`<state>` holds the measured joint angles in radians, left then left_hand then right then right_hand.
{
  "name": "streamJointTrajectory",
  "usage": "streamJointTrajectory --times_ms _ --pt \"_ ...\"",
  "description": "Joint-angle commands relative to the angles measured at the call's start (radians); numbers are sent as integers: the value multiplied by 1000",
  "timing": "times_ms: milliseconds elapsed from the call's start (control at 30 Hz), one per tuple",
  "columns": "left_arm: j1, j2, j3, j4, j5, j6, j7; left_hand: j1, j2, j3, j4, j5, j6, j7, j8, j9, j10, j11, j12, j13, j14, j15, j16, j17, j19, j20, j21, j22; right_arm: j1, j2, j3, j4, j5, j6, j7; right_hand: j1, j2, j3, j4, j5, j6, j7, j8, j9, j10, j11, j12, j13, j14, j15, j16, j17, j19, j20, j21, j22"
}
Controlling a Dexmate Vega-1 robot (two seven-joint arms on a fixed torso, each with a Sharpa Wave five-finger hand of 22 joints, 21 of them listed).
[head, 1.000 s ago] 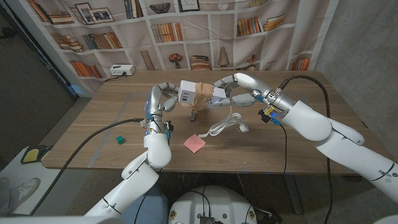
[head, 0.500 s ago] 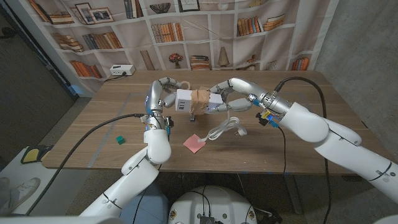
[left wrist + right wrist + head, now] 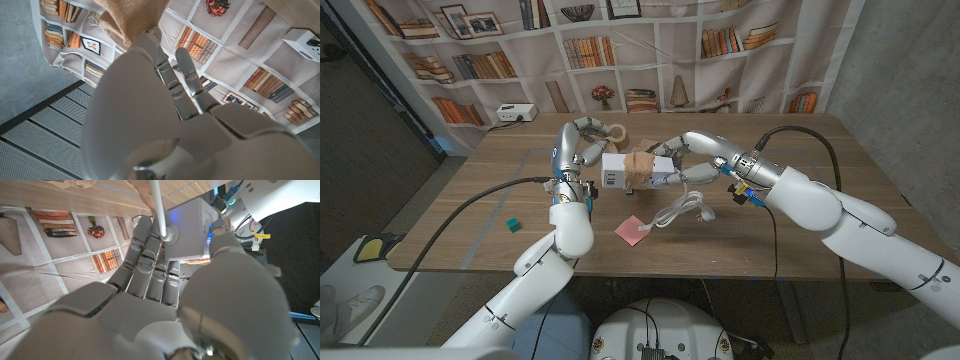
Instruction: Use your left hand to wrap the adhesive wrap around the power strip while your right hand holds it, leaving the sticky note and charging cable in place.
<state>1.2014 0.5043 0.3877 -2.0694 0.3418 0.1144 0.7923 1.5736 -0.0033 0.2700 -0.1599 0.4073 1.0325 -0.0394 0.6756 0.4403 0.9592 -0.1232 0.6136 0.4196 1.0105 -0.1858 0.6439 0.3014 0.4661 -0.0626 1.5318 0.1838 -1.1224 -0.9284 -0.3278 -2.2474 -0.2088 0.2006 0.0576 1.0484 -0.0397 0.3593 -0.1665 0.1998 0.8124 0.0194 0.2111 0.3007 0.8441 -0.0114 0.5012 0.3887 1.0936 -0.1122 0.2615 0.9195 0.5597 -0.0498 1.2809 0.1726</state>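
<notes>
Step in hand: wrapping underway, judged from scene. Tan band of adhesive wrap (image 3: 638, 165) already sat around the mid-section of the power strip (image 3: 630, 170); wrap roll (image 3: 611, 131) was up by the L fingers.

Power strip: white block, held off the wooden table (image 3: 800, 180) between both hands, approx. centre of table. Its white cord ran down to a loose coil on the table below and to the R.

Left hand (image 3: 582, 145): raised at the strip's L end, fingers curled around the wrap roll, i.e. gripping it. L wrist view showed tan wrap (image 3: 125, 17) bunched just past the fingertips (image 3: 160, 55).

Right hand (image 3: 692, 155): gripped the strip's R end. R wrist view showed fingers (image 3: 145, 260) under the white block (image 3: 192, 227) w/ thumb on the opposite face, cord (image 3: 157, 205) exiting beside them.

Sticky note (image 3: 632, 231): pink, flat on table, near edge, apart from both hands. Untouched.

Charging cable (image 3: 682, 208): taken to be the white coil beside the note; cannot tell if separate from the strip's own cord.

Other: small green block (image 3: 510, 225) on table to the L, well apart.

Next move (judgement): L hand to carry the roll around the strip for another turn, keeping tension; R hand to keep the strip steady & clear of the tape path.

Risk (judgement): trailing wrap or cord could drag the note or coil.
</notes>
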Motion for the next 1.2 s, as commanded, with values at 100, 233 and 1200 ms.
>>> streamJointTrajectory --times_ms 100,233,1200 --pt "-3 -15 -5 7 1 -34 16 5 -6 -3 -4 5 4 2 1 4 8 2 -1 6 0 4 6 3 -1 -6 1 2 23 14 -35 16 -45 -36 1 129 135 58 8 -1 96 -100 6 4 124 -128 1 104 84 -119 0 0 -5 -97 -2 2" --pt "-3 -13 -4 1 7 -44 13 5 -6 -4 -4 5 2 1 1 6 6 0 -1 6 -2 4 7 3 0 -6 1 2 23 13 -37 14 -47 -46 -1 129 135 56 8 -3 96 -100 6 4 123 -128 0 104 85 -119 0 0 -5 -97 -2 2" --pt "-17 -9 -11 -10 41 -92 -7 6 -5 -4 -3 7 4 1 0 6 6 0 -2 6 -3 4 9 3 -1 -6 0 2 61 35 -105 21 -129 -106 -5 132 138 49 8 -8 97 -99 8 3 128 -128 -6 108 86 -118 2 -3 -6 -94 -2 3"
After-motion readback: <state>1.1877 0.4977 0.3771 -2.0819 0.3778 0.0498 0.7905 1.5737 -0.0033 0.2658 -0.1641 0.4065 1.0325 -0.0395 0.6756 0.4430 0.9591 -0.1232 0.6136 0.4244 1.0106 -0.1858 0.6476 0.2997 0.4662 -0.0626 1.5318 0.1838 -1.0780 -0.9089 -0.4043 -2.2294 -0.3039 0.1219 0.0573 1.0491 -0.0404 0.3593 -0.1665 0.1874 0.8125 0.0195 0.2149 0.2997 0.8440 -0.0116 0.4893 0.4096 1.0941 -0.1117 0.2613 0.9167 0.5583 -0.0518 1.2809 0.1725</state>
